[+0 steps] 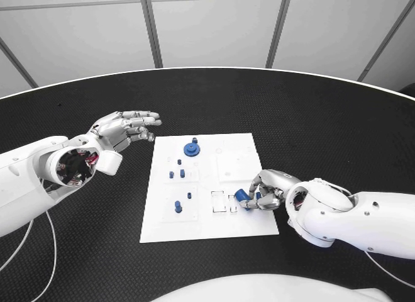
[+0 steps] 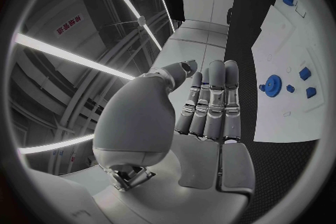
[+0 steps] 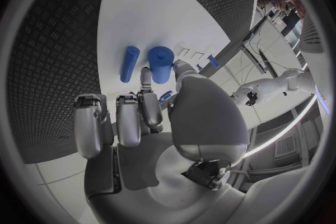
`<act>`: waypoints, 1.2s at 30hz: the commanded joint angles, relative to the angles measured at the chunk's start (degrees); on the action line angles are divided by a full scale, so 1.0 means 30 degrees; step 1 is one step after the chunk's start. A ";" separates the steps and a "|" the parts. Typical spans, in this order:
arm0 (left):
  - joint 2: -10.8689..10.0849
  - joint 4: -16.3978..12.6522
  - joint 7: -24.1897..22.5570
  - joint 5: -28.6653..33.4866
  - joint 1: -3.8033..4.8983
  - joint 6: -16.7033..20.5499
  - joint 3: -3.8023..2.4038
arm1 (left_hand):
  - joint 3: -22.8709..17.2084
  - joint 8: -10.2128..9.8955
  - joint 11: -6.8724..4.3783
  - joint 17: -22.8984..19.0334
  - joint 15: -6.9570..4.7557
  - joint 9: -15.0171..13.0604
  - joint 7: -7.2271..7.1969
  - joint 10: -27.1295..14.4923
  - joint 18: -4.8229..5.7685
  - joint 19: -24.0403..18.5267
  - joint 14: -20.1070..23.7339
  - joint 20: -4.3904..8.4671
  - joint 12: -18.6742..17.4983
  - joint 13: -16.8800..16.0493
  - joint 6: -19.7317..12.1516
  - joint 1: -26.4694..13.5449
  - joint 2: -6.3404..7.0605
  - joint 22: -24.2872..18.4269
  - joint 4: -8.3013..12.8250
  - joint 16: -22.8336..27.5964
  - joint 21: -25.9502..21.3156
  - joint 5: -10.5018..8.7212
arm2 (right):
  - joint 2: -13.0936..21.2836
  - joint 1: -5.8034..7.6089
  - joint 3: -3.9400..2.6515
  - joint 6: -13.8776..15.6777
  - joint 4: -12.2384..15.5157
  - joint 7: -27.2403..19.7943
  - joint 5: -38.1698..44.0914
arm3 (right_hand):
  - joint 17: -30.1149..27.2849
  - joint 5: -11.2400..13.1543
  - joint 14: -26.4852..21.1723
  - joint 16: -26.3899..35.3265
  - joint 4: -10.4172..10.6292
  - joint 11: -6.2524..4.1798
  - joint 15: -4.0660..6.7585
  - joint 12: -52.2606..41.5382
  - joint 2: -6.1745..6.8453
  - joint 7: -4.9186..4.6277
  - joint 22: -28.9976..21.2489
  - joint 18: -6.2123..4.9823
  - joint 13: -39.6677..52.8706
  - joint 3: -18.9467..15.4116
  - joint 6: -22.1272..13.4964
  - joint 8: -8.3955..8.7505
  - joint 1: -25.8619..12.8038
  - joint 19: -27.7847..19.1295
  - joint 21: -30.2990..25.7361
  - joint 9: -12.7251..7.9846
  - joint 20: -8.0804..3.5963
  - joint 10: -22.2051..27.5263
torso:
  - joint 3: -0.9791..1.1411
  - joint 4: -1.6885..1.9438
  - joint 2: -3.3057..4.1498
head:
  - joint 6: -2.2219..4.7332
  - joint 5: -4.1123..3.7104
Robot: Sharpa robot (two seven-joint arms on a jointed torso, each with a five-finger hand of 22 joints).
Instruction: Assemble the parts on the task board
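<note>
Pinching smooth blue cylinder (image 3: 160,63): right hand (image 1: 265,192) over flat white task board (image 1: 236,229); left hand (image 1: 126,129) spread, holding nothing.

Head cam overhead; wrist cams behind hands; all share task board (image 1: 207,189).

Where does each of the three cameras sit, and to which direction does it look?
Head view: on the robot's head, looking down at the task board; both arms show.
Left wrist view: behind the left hand, held off the board's edge, fingers together, holding nothing.
Right wrist view: behind the right hand, which grips a blue cylinder.
Shared: the blue gear shows in head and left wrist views.
</note>
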State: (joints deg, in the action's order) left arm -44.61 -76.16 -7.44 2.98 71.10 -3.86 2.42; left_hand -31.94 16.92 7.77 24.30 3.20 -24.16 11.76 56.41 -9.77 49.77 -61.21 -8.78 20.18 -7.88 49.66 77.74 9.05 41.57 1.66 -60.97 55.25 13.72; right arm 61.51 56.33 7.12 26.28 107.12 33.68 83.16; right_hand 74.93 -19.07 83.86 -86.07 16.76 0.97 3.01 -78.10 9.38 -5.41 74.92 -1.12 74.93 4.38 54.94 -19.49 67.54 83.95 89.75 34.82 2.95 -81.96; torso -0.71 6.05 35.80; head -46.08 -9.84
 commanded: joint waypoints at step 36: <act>-0.0048 -0.0022 0.0053 0.0000 0.0001 -0.0008 0.0000 | 0.0089 0.0090 0.0066 -0.0024 0.0074 0.0032 0.0105 -0.0002 -0.0252 -0.0154 0.0102 0.0026 -0.0021 0.0027 -0.0003 0.0041 -0.0054 0.0009 -0.0015 0.0071 -0.0002 -0.0046 | -0.0247 -0.0164 -0.0051 0.2520 0.1571 -0.0268 -0.1912 | 0.2354 -0.3935 0.1538 -0.0181 -0.0049 -0.0484 0.0382 -0.0807 -0.0674 0.0523 0.5028 0.0373 0.2262 0.1653 0.0912 -0.0463 0.2467 0.2018 0.0084 0.0419 -0.0289 -0.0773 | -0.0038 0.0052 -0.0053 | -0.0018 -0.0178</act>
State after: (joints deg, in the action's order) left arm -44.76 -76.22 -7.27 2.98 71.10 -3.87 2.42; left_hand -31.94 16.92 7.77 24.32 3.20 -24.12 11.76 56.41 -9.77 49.77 -61.21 -8.78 20.18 -7.89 49.65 77.74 9.05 41.56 1.66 -60.97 55.25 13.72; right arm 61.03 55.84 6.97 33.95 111.88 32.95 77.77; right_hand 74.91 -30.57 84.14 -86.40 16.58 -0.42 3.70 -80.33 8.03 -5.00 74.91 -1.14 74.91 8.98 56.00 -20.19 74.51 83.95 89.74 35.36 2.54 -83.76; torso -0.82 6.15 35.58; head -46.14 -10.31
